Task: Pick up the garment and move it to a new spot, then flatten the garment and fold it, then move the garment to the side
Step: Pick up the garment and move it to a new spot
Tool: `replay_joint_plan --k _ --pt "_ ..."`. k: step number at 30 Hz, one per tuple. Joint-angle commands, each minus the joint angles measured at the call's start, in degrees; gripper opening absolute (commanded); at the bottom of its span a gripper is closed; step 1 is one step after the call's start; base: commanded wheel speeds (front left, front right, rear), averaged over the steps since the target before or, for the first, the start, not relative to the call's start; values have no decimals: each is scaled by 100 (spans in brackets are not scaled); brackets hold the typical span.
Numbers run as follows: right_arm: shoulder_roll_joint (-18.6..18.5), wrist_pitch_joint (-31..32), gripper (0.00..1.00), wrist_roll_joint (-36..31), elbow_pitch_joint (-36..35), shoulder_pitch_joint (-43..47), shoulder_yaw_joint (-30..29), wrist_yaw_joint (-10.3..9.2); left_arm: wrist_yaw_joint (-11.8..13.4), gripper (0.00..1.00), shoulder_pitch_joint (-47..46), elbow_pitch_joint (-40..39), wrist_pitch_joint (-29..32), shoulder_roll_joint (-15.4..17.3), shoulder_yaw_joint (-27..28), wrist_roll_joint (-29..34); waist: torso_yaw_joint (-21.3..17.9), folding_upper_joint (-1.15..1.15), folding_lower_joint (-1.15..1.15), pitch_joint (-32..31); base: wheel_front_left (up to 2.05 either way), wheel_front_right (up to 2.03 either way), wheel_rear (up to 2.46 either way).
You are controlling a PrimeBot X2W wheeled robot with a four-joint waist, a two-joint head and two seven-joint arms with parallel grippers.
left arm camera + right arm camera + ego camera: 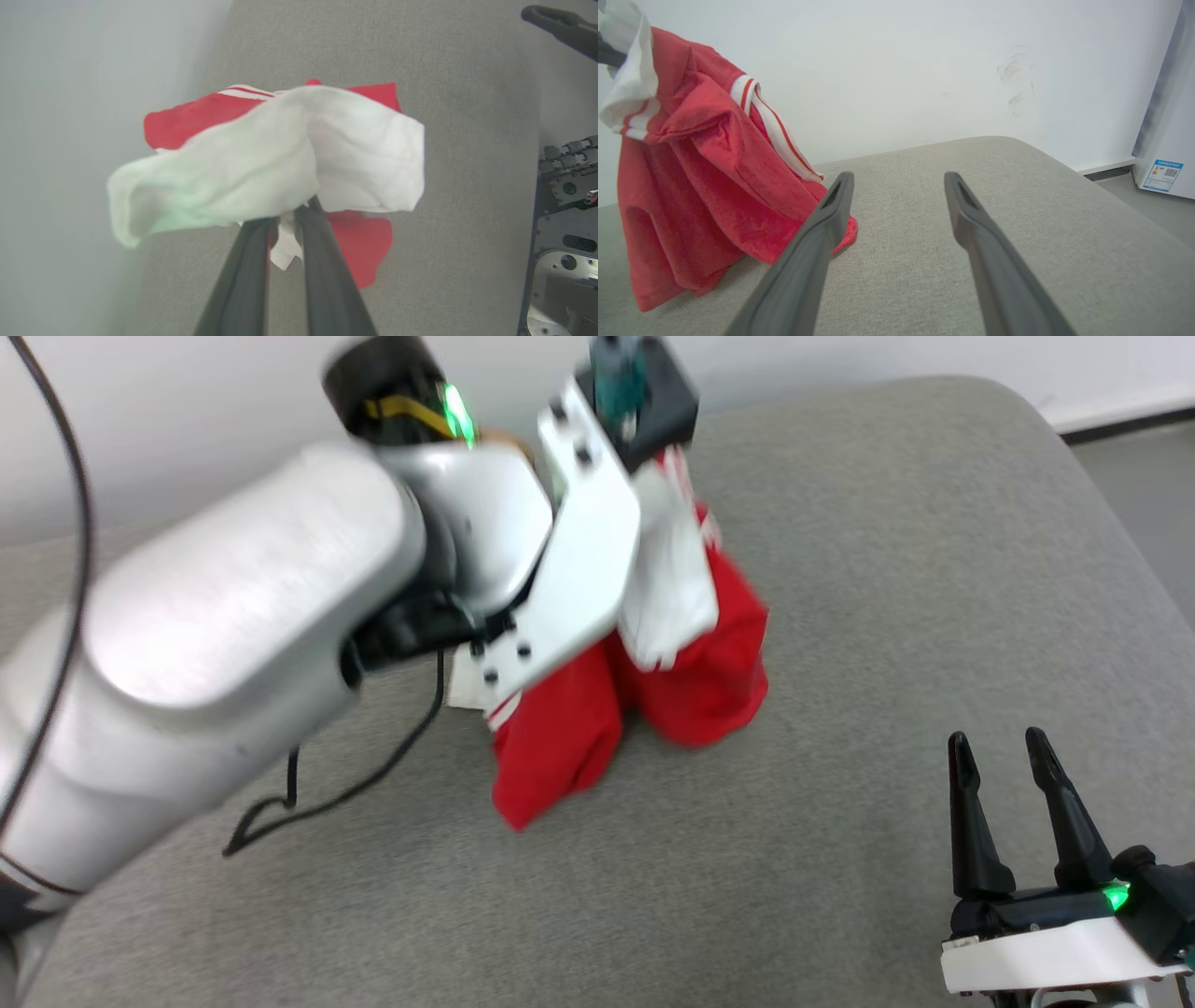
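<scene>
Closest to me, the right gripper (997, 739) hovers well above the near corner of the grey cushion (840, 569), its two dark fingers spread wide with nothing between them, well apart from the cloth. Further in, near the middle of the cushion, the T-shirt (700, 681) hangs in a crumpled red bunch. Its top is drawn up into the air while the lowest folds seem to rest on the fabric below. Above it, the left gripper (292, 217) is pinched narrow on a wad of the white sleeve (280, 158), so the shirt dangles from that one hold. Behind all this stands the plain white wall (924, 70). By my reckoning the job has barely started. The pick-up is made and the carry to a new spot looks to be under way, though I can't say where it will land. Setting it down, smoothing it flat, folding it and shifting it aside are all left to do.
</scene>
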Motion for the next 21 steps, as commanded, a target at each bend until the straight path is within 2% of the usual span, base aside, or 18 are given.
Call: replay_joint_plan --k 1,6,11,17,20,21 --pt "7 -12 100 47 19 -48 1 -2 2 0 227 86 -92 9 -229 -42 -284 0 1 165 0 0 0" --pt "8 -12 100 111 17 -93 38 -2 2 0 811 296 -237 -36 -645 -118 -453 0 1 406 0 0 0" --pt "8 -12 100 149 2 -223 52 -2 2 0 1449 469 -353 -93 -704 -86 -479 0 1 649 0 0 0" --pt "8 -12 100 158 33 -353 68 -2 1 0 2312 508 3 -70 -731 277 -466 0 1 846 0 0 0" --pt "7 -12 100 134 64 -360 71 -2 1 0 2458 598 -258 -75 -754 344 -425 0 1 817 0 0 0" --pt "7 -12 100 118 80 -339 71 -2 2 36 2424 601 -397 -101 -746 422 -399 0 1 782 0 0 0"
